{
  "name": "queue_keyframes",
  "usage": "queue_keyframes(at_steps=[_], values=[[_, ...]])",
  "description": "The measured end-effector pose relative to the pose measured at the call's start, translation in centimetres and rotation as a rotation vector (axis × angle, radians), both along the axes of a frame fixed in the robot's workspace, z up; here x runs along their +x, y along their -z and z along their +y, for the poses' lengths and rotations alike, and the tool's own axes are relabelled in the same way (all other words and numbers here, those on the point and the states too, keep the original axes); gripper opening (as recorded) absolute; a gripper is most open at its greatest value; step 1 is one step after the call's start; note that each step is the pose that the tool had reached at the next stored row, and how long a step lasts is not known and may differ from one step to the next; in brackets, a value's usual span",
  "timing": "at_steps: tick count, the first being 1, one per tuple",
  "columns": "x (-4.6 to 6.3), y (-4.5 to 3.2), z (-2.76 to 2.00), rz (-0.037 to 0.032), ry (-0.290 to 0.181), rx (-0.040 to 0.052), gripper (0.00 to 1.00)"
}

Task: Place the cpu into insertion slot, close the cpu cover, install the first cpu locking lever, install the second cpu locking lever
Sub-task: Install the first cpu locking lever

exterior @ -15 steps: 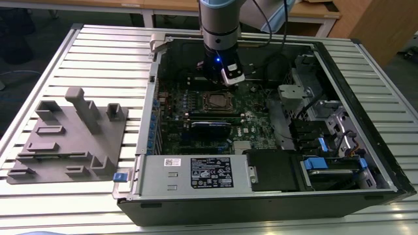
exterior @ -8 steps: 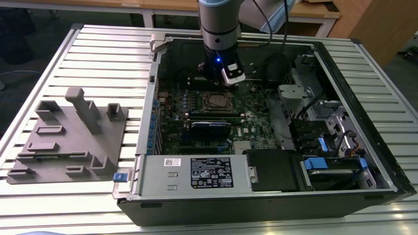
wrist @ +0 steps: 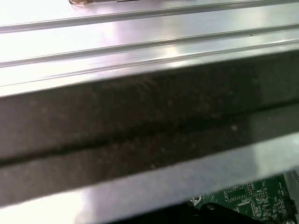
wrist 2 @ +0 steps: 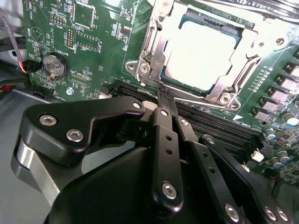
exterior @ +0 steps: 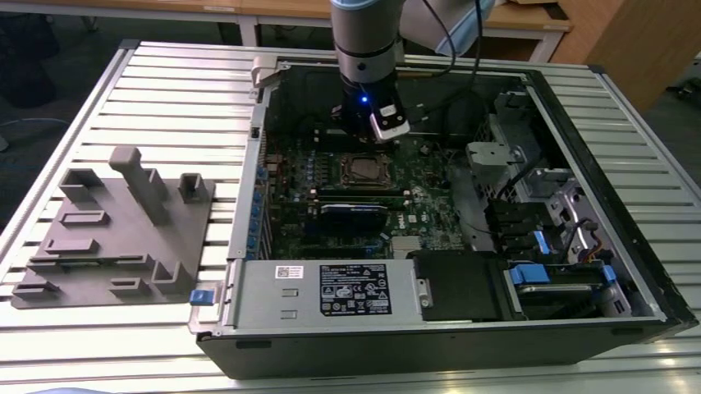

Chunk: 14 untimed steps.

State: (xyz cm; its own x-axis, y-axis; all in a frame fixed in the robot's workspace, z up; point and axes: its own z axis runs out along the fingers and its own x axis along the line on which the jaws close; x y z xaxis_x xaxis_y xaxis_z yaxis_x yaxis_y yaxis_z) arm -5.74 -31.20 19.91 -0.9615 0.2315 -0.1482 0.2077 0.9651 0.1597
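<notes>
The cpu (wrist 2: pixel 201 51) sits in the slot (exterior: pixel 362 170), framed by the cover (wrist 2: pixel 156 53). The tool (wrist 2: pixel 163 100), clenched on nothing, points just beside that cover. The cpu seems light, stiff and fragile, best held by its edges. The second wrist view shows its seating; the exterior view shows the whole case (exterior: pixel 438 345).

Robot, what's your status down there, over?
Tool shut, tips beside the insertion slot. Cpu seated, cpu cover down over it. No obstruction seen.
</notes>
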Motion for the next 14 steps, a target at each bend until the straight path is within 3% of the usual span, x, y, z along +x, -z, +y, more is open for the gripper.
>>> queue_keyframes(at_steps=[6, 14], values=[[-0.32, 0.0, 0.32, -0.005, 0.009, -0.0002, 0.1], [-0.46, 0.07, 0.57, -0.0185, 0.021, -0.0003, 0.1]])
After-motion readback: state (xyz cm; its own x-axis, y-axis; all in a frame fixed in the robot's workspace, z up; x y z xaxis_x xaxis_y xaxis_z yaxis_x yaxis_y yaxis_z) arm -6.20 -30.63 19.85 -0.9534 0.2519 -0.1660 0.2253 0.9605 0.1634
